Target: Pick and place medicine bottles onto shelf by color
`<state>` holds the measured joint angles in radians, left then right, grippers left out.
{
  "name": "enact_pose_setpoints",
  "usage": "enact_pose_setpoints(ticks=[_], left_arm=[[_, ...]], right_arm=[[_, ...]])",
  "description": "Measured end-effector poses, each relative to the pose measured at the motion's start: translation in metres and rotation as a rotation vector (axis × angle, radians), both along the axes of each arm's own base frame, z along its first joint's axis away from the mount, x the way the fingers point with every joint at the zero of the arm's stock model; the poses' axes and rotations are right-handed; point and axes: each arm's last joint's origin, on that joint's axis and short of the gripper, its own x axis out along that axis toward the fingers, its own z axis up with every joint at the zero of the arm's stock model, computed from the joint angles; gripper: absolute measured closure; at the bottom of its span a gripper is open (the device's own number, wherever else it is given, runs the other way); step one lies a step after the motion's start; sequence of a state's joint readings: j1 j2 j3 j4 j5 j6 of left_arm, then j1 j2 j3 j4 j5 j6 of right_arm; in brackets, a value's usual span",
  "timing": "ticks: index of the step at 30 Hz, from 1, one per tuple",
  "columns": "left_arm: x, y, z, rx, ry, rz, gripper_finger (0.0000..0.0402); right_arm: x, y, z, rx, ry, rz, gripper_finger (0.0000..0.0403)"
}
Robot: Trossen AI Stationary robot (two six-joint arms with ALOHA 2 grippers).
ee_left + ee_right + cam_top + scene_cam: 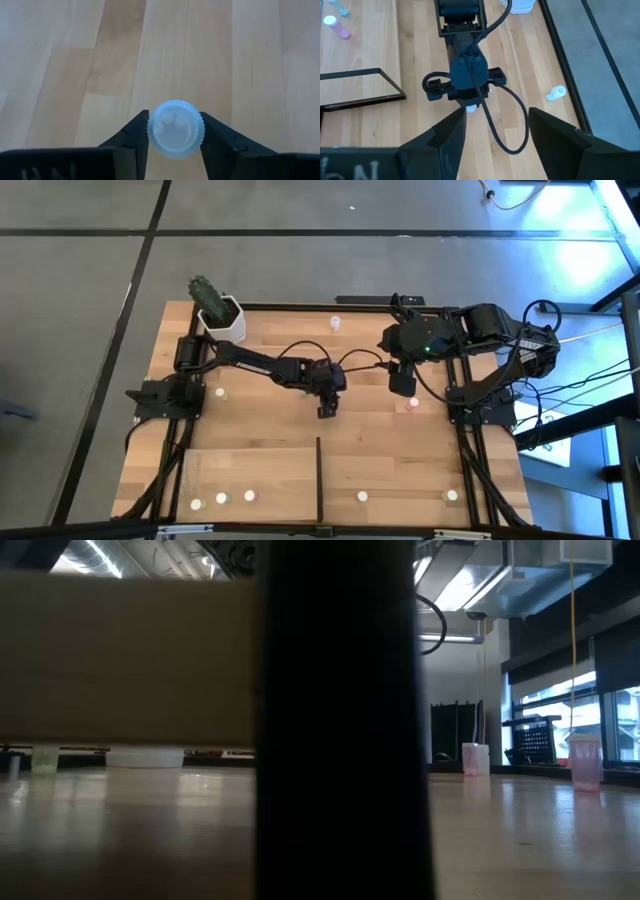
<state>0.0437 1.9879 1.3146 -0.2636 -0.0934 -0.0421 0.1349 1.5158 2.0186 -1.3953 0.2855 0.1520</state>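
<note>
Grasp step: left hand [175,137], frame centre in the high view, closes around a white-capped bottle [175,129]; fingers touch the cap. Next, lift toward the shelf [250,470]. Right hand [495,135] waits open, empty.

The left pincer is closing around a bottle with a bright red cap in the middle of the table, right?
Almost. The left pincer does have a bottle between its fingers in the middle of the table, but the cap is pale blue-white, not red. The left wrist view shows it clearly, with a finger close on each side.
</note>
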Motion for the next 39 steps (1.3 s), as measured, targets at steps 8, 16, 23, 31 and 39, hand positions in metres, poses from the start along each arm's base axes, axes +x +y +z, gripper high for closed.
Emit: enact_pose_setpoints(ticks=[8, 16, 23, 31, 39], left_arm=[[-0.010, -0.001, 0.030, -0.003, -0.011, 0.007, 0.0277], [-0.038, -0.007, 0.090, 0.054, -0.095, 0.060, 0.0277], [-0.077, -0.031, 0.137, 0.057, -0.130, 0.099, 0.0277], [-0.115, -0.072, 0.154, -0.002, -0.075, 0.138, 0.0277], [-0.136, -0.115, 0.156, -0.118, -0.084, 0.220, 0.0277]], right_arm=[[0.000, 0.000, 0.000, 0.001, -0.005, 0.000, 0.0187], [0.002, 0.000, 0.002, 0.004, -0.031, 0.000, 0.0187], [0.003, 0.000, 0.003, 0.006, -0.048, 0.000, 0.0187], [0.004, 0.001, 0.003, 0.007, -0.053, 0.000, 0.0187], [0.004, 0.001, 0.003, 0.007, -0.053, 0.000, 0.0187]])
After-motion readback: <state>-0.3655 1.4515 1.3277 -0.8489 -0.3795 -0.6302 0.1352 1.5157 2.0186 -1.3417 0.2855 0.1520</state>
